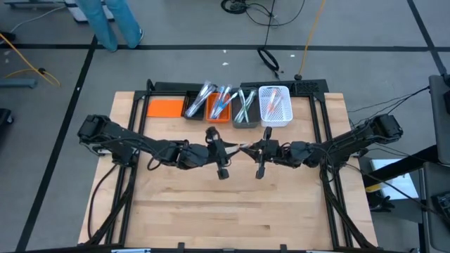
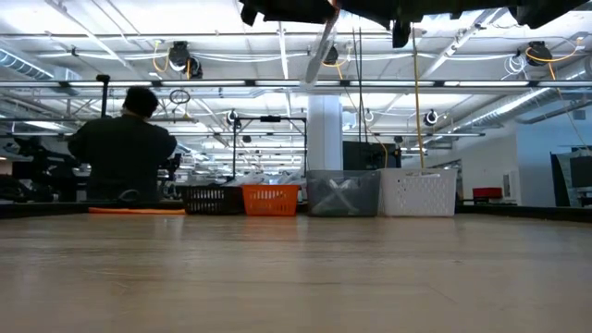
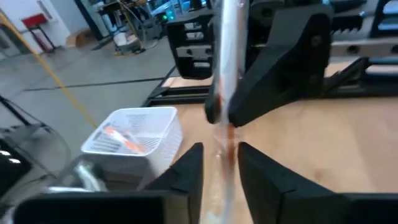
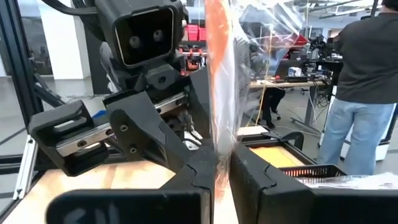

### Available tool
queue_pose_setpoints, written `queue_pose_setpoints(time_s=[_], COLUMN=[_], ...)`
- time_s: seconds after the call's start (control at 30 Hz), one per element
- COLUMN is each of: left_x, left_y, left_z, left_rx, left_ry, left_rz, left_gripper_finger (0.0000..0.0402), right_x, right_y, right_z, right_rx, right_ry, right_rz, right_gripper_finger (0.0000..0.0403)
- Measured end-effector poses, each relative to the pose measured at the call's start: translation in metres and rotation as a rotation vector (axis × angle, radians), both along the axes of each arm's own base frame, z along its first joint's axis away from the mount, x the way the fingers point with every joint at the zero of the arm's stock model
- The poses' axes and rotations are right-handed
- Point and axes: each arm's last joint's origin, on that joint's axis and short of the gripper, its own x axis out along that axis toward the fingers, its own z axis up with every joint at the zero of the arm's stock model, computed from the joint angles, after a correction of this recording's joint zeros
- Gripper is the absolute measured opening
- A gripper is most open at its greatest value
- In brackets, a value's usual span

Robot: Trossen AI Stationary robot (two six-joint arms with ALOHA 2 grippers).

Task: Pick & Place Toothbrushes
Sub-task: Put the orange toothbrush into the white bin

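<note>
High over the middle of the table, my two grippers meet tip to tip. Between them stands a toothbrush (image 3: 227,74) in a clear wrapper with an orange-red accent; in the low view the toothbrush (image 2: 324,46) hangs pale and slanted. My right gripper (image 4: 222,165) is shut on it. My left gripper (image 3: 219,171) is open, one finger on either side of the toothbrush with a gap to each. More toothbrushes lie in the row of bins at the far edge. My right gripper pinches the toothbrush between its two fingers, about halfway along the wrapped shaft (image 4: 219,140). The fingers come in level from the table's right side and lie across the shaft. The toothbrush stands nearly upright, a little tilted, lifted well clear of the table.
At the far edge stand a black bin (image 1: 197,105), an orange bin (image 1: 219,107), a grey bin (image 1: 245,111) and a white bin (image 1: 275,107), beside a flat orange sheet (image 1: 164,107). A person (image 2: 125,148) stands beyond the table.
</note>
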Motion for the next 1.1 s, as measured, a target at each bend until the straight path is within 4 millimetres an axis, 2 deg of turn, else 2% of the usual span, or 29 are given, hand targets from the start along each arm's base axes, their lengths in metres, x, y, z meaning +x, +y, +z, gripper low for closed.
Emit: queue_pose_setpoints(time_s=[0.17, 0.4, 0.9, 1.1], left_x=[-0.003, -0.006, -0.009, -0.009], left_y=[0.001, 0.002, 0.001, -0.001], left_z=[-0.005, -0.014, -0.02, -0.02], left_rx=[0.047, -0.028, -0.149, -0.175], left_ry=[0.065, 0.122, 0.161, 0.168], left_rz=[0.049, 0.084, 0.05, 0.026], left_gripper_finger=[0.014, 0.0168, 0.0171, 0.017], right_x=[-0.002, -0.014, -0.039, -0.049], right_y=[-0.002, -0.019, -0.097, -0.131], right_z=[-0.001, 0.005, -0.001, -0.003], right_rx=[-0.005, -0.001, 0.149, 0.223], right_ry=[0.041, 0.109, 0.273, 0.284], right_rz=[-0.056, -0.198, -0.516, -0.563], right_gripper_finger=[0.0016, 0.0016, 0.0016, 0.0016])
